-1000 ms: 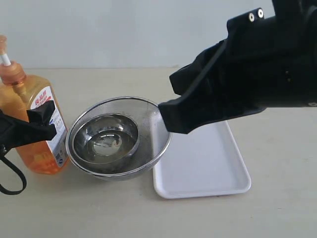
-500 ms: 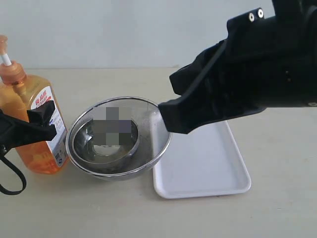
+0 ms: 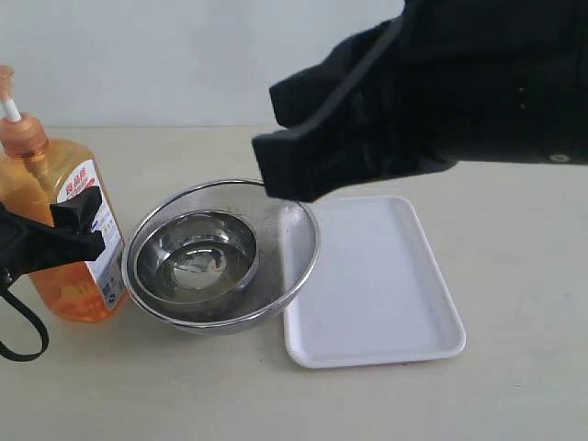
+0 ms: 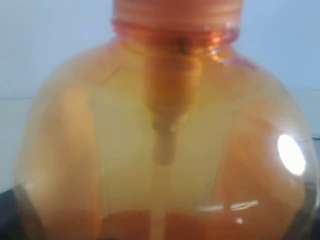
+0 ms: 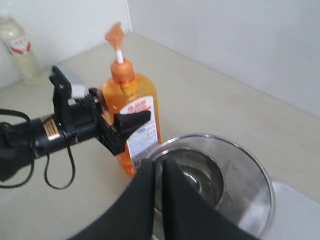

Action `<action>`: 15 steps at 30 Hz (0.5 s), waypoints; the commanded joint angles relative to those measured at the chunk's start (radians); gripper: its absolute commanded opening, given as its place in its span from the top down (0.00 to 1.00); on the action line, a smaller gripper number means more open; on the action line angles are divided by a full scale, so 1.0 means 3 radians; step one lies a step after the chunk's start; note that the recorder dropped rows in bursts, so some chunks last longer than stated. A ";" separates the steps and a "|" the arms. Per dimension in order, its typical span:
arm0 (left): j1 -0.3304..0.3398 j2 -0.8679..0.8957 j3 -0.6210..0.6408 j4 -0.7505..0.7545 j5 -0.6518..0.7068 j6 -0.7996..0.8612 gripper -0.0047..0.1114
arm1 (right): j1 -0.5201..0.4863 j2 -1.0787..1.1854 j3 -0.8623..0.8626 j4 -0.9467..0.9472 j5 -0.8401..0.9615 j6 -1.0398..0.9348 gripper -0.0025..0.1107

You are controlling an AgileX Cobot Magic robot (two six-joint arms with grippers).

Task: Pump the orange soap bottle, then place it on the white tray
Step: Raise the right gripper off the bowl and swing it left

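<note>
On table (image 3: pixel 514 276), far left of exterior view, orange soap bottle (image 3: pixel 64 266) upright, pump head on top. Bottle sits between jaws of left gripper (image 5: pixel 126 131), clamped at label height, one finger across label. Just beside bottle: mesh bowl (image 3: pixel 299 266) with smaller steel bowl (image 3: pixel 197 262) inside. White tray (image 3: pixel 386 303) against mesh bowl's far side. Right gripper (image 3: pixel 285 175) hovers above bowls, jaws nearly together, holding nothing, apart from bottle.

Exterior: tilted down, mid range; bottle (image 3: pixel 73 285) at 9 o'clock. Left wrist: level, close-up on bottle. Right wrist: elevated, tilted down; shares bottle, bowls (image 3: pixel 289 262) with exterior.
</note>
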 commanded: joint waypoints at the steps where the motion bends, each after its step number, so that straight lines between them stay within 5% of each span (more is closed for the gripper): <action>1: 0.0006 0.0000 -0.0012 -0.0035 0.0052 0.0079 0.92 | -0.0007 0.0105 -0.0032 -0.0038 -0.0416 0.0097 0.98; 15: 0.0006 0.0000 -0.0012 -0.0011 0.0052 0.0312 0.92 | -0.0047 0.0999 -0.1071 -0.0159 0.0183 0.0089 0.98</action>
